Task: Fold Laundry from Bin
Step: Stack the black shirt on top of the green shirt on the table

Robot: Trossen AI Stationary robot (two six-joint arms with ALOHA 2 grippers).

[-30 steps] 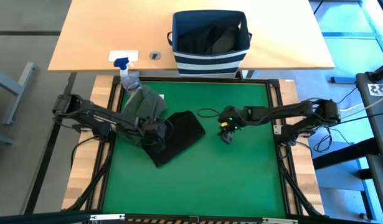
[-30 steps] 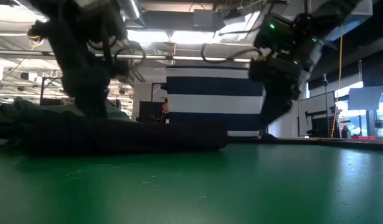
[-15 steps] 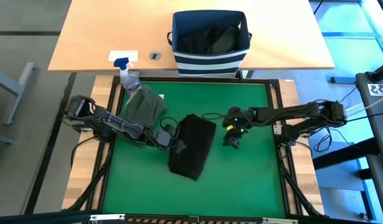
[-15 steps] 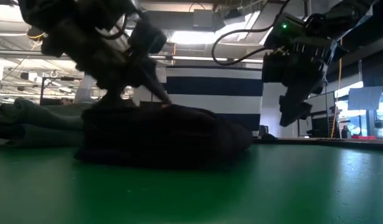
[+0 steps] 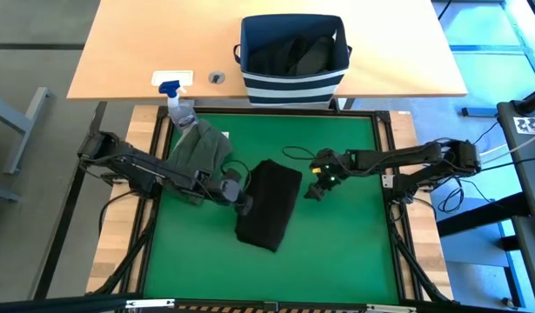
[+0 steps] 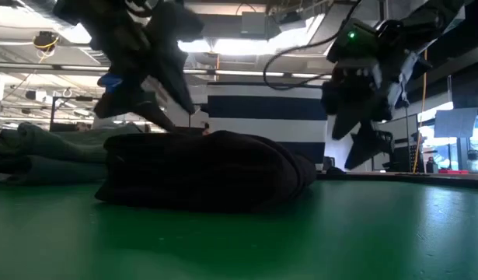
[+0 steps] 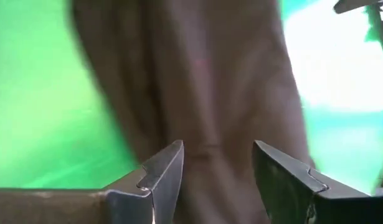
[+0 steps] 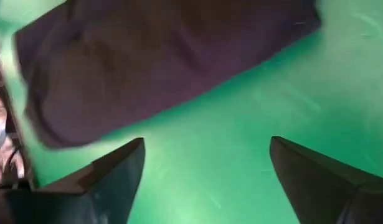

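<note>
A folded black garment (image 5: 267,204) lies near the middle of the green mat (image 5: 337,252), which sits on the counter (image 5: 128,52) below the wooden part. The left hand (image 5: 242,203) hangs at the garment's left edge with its fingers apart and nothing between them; the left wrist view shows the dark cloth just ahead of the gap. The right hand (image 5: 315,192) hovers off the garment's right side, fingers spread wide and empty, clear of the mat in the low view. A dark olive garment (image 5: 200,149) lies bunched by the mat's far left corner, under the left arm, and a spray bottle (image 5: 177,106) stands just beyond it. The bin (image 5: 293,83) stands on the wood past the mat's far edge, dark laundry inside. The mat's near half and right side lie open.
</note>
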